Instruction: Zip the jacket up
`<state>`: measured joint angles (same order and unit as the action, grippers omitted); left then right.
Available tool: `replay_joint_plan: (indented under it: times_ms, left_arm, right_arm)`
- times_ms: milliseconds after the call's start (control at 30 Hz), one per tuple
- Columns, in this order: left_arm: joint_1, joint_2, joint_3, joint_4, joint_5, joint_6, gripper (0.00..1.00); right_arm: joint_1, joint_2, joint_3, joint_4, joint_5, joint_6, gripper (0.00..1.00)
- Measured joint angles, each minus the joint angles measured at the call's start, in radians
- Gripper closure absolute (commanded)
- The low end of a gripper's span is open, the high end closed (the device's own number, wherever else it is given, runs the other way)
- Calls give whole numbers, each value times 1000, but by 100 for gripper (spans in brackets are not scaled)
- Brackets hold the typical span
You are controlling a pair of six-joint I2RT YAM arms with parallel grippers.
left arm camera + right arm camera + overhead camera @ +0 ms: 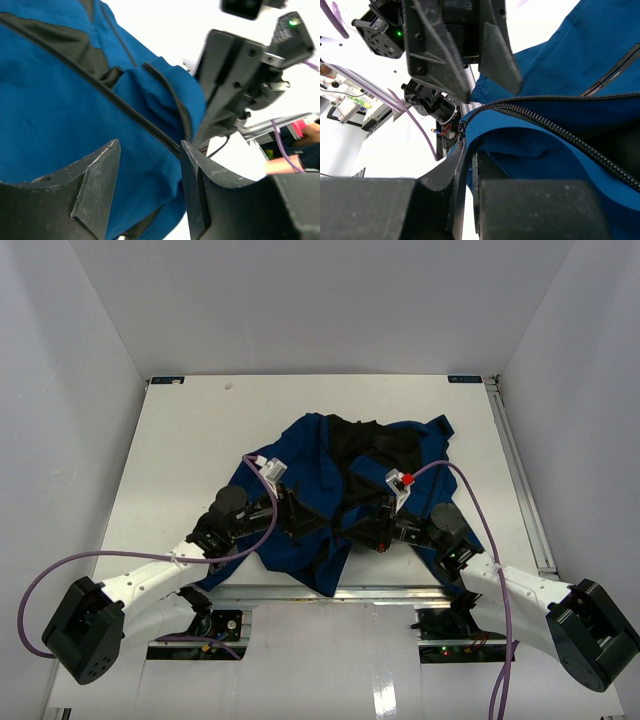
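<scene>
While the zipper [545,98] is standing joined only at the bottom, I am listing as follows. Item: jacket [320,465], lying crumpled on the middle of the bench [180,440], front gaping, black lining [350,440] showing. Item: my right tool [468,150], fingers pressing together, clamping the jacket's toothed edge toward the bench's near side. Item: my left tool [150,145], fingers standing apart, straddling blue cloth, gripping nothing. Progress, as I am judging it: early; both halves are already meeting at the bottom, the whole pull-up remaining.

Bare surface [180,440] lies left, right and far of the jacket [320,455]. At its near hem the left gripper [150,146] and right gripper [468,150] crowd together.
</scene>
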<state>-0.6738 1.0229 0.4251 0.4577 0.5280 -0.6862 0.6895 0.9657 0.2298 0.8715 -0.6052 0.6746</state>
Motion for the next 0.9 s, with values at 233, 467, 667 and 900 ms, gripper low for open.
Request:
replay_joint_plan:
  times_ms: [233, 467, 667, 900]
  left_arm:
    - [1, -28, -24, 26, 54, -10, 43]
    - [1, -9, -24, 43, 92, -10, 47]
    - [1, 24, -26, 68, 126, -14, 72]
    - [3, 35, -26, 89, 158, -13, 100]
  right_arm:
    - [0, -4, 0, 0, 2, 0, 92]
    - [1, -4, 0, 0, 4, 0, 92]
    - [1, -3, 0, 0, 4, 0, 92]
    - [5, 1, 0, -1, 7, 0, 92]
